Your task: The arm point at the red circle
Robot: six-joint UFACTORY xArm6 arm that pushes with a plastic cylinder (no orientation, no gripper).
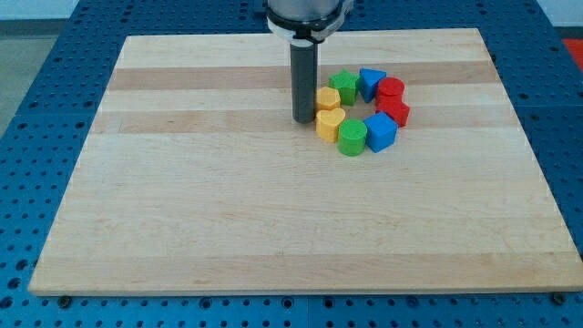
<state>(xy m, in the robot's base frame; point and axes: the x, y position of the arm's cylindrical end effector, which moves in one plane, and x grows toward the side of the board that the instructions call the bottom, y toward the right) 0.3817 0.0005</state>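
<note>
The red circle (390,89) sits at the right of a ring of blocks near the view's top centre. Below it lies a red star-like block (395,111). The ring also holds a blue triangle (370,82), a green block (344,87), a yellow hexagon-like block (328,98), a yellow heart (330,123), a green cylinder (352,137) and a blue block (380,131). My tip (303,119) stands just left of the two yellow blocks, on the far side of the ring from the red circle.
The wooden board (273,210) lies on a blue perforated table (36,82). The arm's dark rod comes down from the view's top centre.
</note>
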